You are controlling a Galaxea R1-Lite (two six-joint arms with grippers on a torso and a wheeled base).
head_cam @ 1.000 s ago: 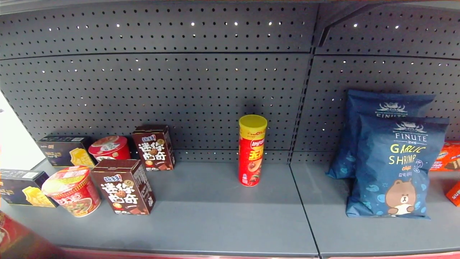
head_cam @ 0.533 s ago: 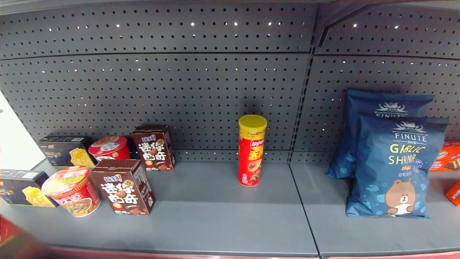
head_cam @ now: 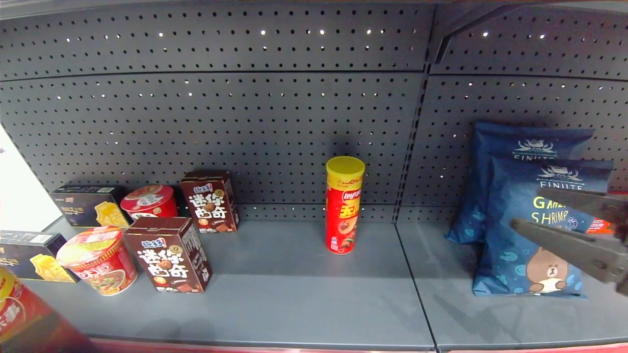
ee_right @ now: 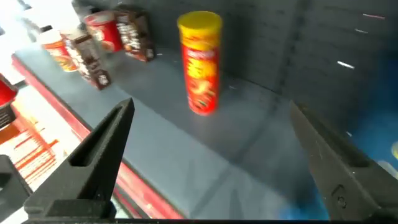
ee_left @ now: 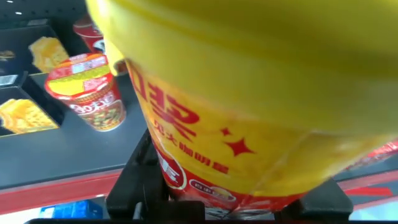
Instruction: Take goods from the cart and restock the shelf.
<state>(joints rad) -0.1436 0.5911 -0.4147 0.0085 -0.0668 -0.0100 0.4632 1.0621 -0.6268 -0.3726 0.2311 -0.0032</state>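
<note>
Pinched between the left gripper's [ee_left: 227, 200] jaws, low before the shelf's [head_cam: 294, 294] front edge at far left, near a noodle cup [head_cam: 98, 260]: held can [head_cam: 22, 314], red with a yellow end. Long axis leaning, yellow end uppermost. Right gripper [head_cam: 527, 208] spread wide on nothing, before the blue bags [head_cam: 510, 196], well apart from the standing can [head_cam: 343, 206].

Grey shelf [head_cam: 294, 294], dark perforated back panel [head_cam: 245, 122]

You are viewing a red chip tube [head_cam: 344, 215] wearing a yellow lid [head_cam: 345, 164], a red-and-yellow can [ee_left: 249, 124], navy bags [head_cam: 515, 192] showing a brown bear [head_cam: 542, 274], and grey hole-dotted pegboard [head_cam: 221, 122].
</note>
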